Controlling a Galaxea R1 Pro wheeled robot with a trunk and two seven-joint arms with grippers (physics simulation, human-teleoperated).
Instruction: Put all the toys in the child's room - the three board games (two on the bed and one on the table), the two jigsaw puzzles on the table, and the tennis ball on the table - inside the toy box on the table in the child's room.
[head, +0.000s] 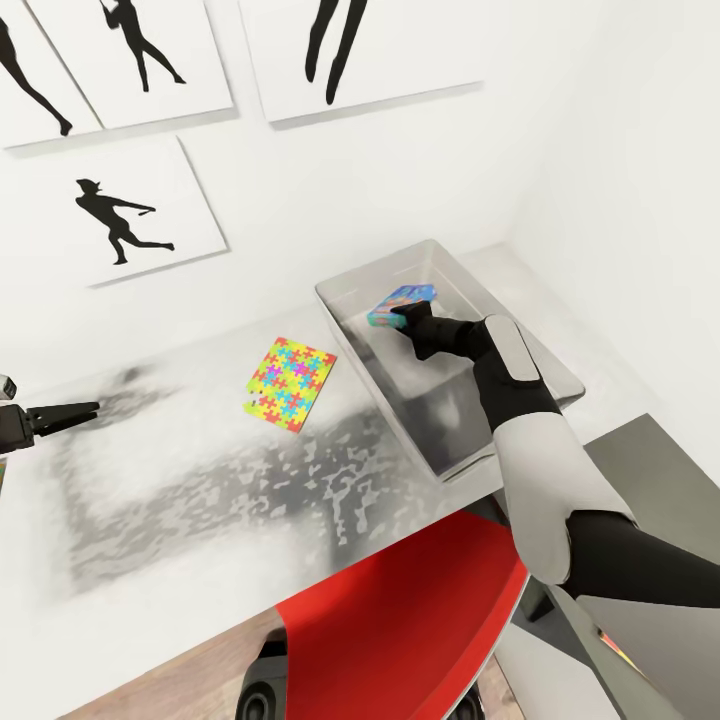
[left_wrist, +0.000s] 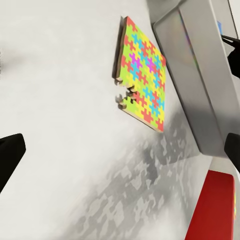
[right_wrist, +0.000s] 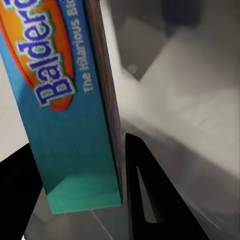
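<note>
A blue board game (head: 403, 303) lettered "Balderdash" (right_wrist: 75, 115) hangs tilted over the inside of the translucent grey toy box (head: 436, 425), with my right gripper (head: 402, 320) shut on its edge. Its two black fingers (right_wrist: 145, 190) clamp the box from both sides, low within the bin's walls. A multicolour jigsaw puzzle (head: 290, 380) lies flat on the pale table (head: 170, 480), just left of the toy box (left_wrist: 195, 75). My left gripper (head: 62, 414) hovers open near the table's left end, well clear of the jigsaw puzzle (left_wrist: 142, 75), which has a notch in one edge.
A red chair (head: 400, 630) is pushed under the table's front edge, below my right arm. White walls with black silhouette pictures (head: 120, 215) close off the back and the right side. The table top (left_wrist: 60, 75) between my left gripper and the puzzle is bare.
</note>
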